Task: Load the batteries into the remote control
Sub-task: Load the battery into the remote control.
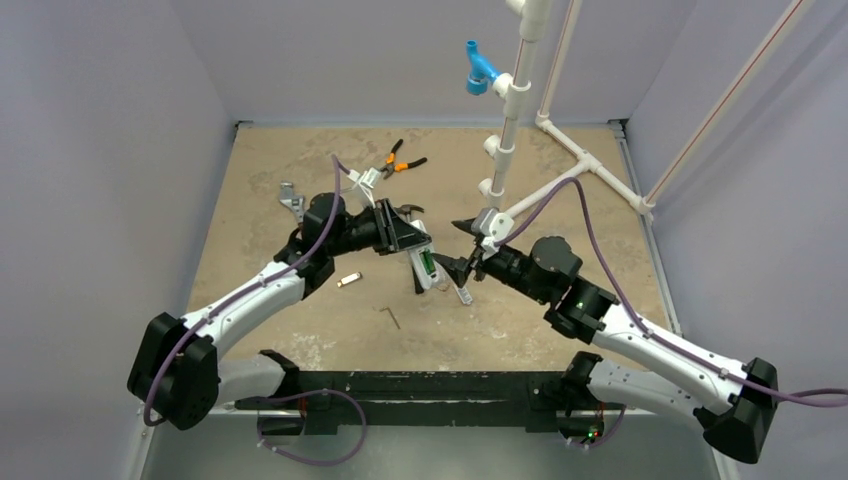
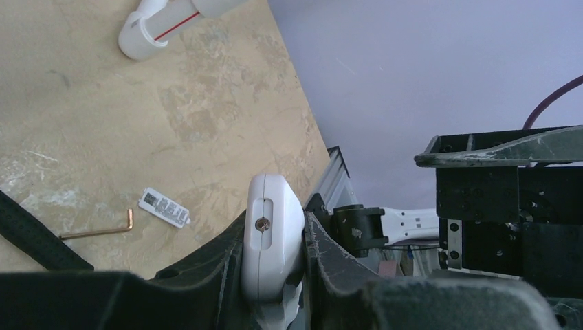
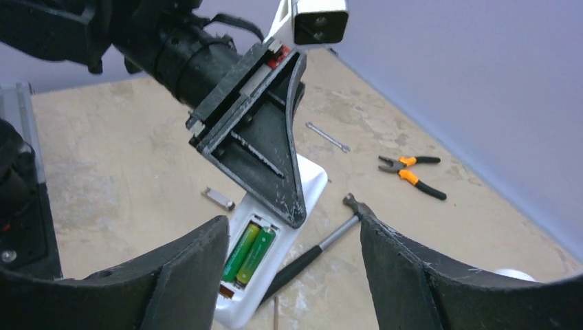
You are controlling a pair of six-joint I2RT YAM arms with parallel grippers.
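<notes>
The white remote control (image 3: 275,275) is held tilted above the table, back side up, its compartment open. The two green batteries (image 3: 249,253) lie side by side inside it. My left gripper (image 1: 412,243) is shut on the remote's upper end; in the left wrist view the remote's end face (image 2: 271,237) is clamped between the fingers (image 2: 206,275). My right gripper (image 3: 292,227) is open and empty, its jaws standing wide just in front of the compartment. It also shows in the top view (image 1: 466,268), beside the remote (image 1: 427,268).
A hammer (image 3: 323,246) lies under the remote. The white battery cover (image 2: 163,207) and a hex key (image 2: 96,232) lie on the table. A silver clip (image 3: 220,198), orange pliers (image 3: 412,175) and a wrench (image 3: 328,136) lie further off. A PVC pipe frame (image 1: 510,130) stands at the back right.
</notes>
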